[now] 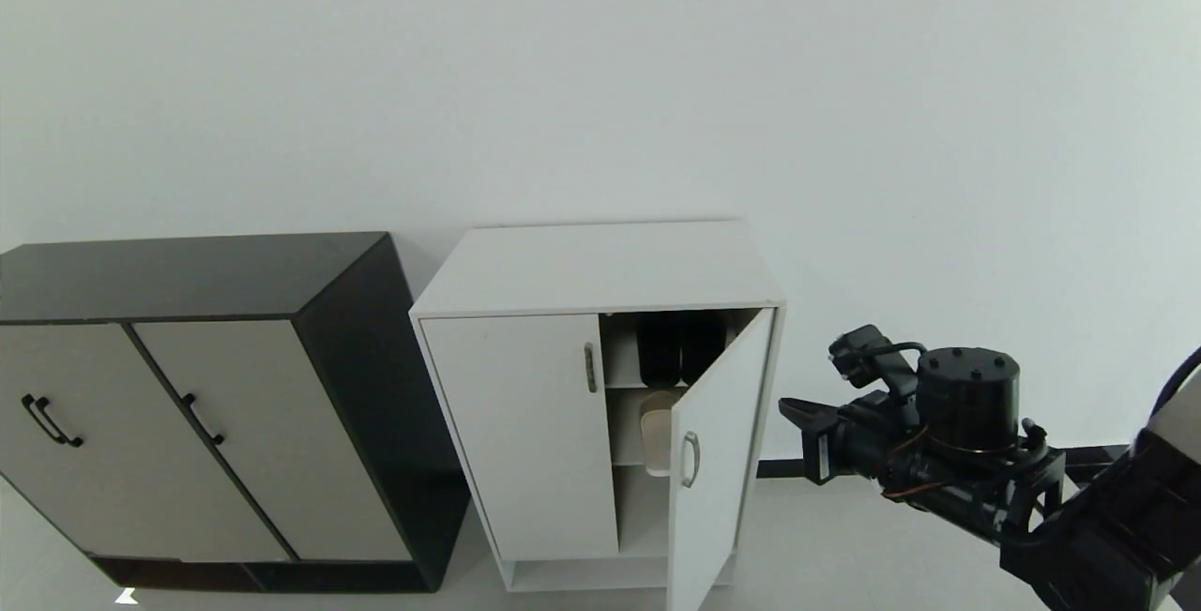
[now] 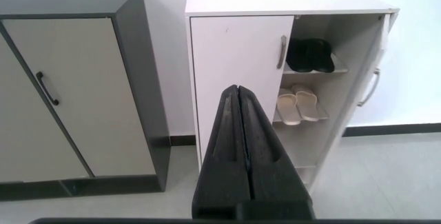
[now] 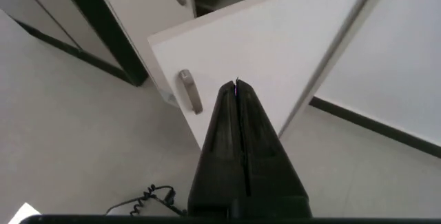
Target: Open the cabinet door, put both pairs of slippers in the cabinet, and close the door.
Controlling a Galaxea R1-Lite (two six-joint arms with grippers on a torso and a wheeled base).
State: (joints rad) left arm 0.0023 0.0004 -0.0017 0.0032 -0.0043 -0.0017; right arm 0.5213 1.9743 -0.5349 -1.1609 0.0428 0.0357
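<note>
**At the white cabinet [image 1: 582,264]: 2 pairs shelved, 1 door left to shut**

In front of the cabinet, the right door [image 1: 718,461] stands swung out toward me, hinged on the cabinet's right edge. The left door [image 1: 521,433] is shut. Through the opening I see the black slippers [image 2: 310,54] on the top shelf. The pale slippers [image 2: 302,105] are on the shelf below, each pair lying side by side. My judgement: loading is done and only the closing remains.

Right gripper [image 1: 786,407]: fingers pressed together, nothing between them. It sits on the outer-face side of the open door, near it but apart. In the right wrist view the fingertips aim at the door panel just beside the door handle [image 3: 189,92]. I read the clenched fingers as deliberate. Shutting this door needs a push, not a grasp, and a closed wedge gives 1 firm contact point.

Left gripper [image 2: 239,89]: also clamped on nothing, held well back and facing the cabinet front. It is probably parked there to keep out of the door's swing.

Next move, as I judge it: press flat on the panel near the handle edge, far from the hinge, for leverage.

Risks:
- The tip may skid on the smooth panel or catch the handle.
- A hard shove may bounce the door back open.

The dark cabinet [image 1: 188,264] just beside, on the left, has both doors shut and is not involved.
</note>
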